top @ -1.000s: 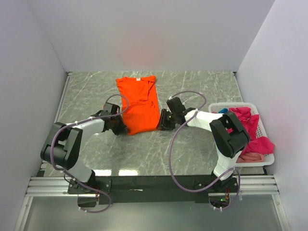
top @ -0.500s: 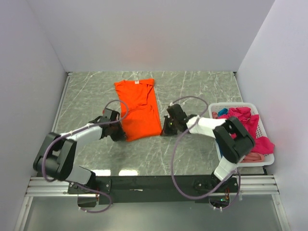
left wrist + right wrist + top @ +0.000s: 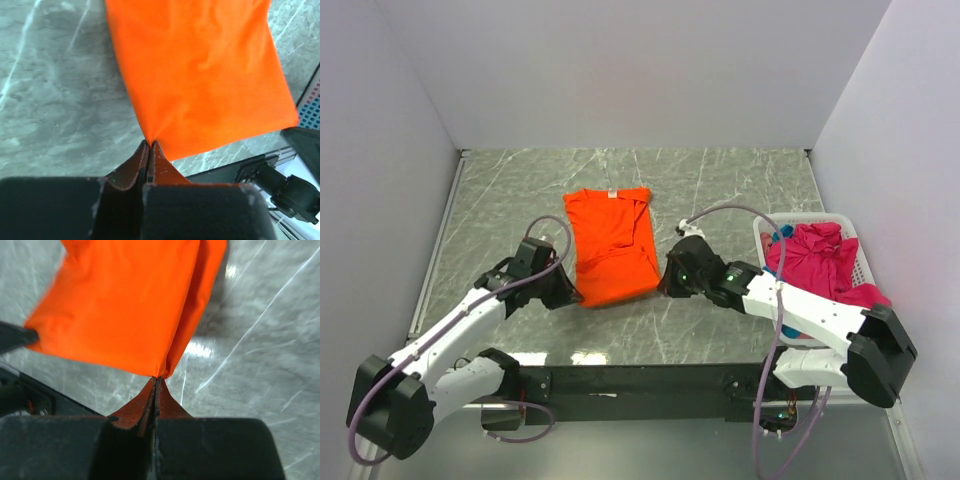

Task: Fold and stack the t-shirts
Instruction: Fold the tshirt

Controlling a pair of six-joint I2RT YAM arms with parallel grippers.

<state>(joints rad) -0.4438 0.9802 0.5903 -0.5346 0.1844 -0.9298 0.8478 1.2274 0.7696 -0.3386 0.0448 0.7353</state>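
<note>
The orange t-shirt (image 3: pixel 611 245) lies folded lengthwise on the marble table, its white neck label at the far end. My left gripper (image 3: pixel 577 297) is shut on the shirt's near left corner (image 3: pixel 150 141). My right gripper (image 3: pixel 663 283) is shut on the near right corner (image 3: pixel 159 376). Both hold the hem a little above the table; the cloth (image 3: pixel 200 75) stretches away from the fingers, also in the right wrist view (image 3: pixel 130 305). Magenta-pink t-shirts (image 3: pixel 825 262) fill the basket, with a bit of teal-blue cloth (image 3: pixel 782 232) at its far edge.
A white plastic basket (image 3: pixel 860 262) stands at the right edge of the table (image 3: pixel 740 190). White walls close in the left, back and right. A black rail (image 3: pixel 640 380) with the arm bases runs along the near edge.
Both grippers have pulled the orange shirt's near hem toward the near edge. The whole shirt has slid nearer, and both arms have drawn back.
</note>
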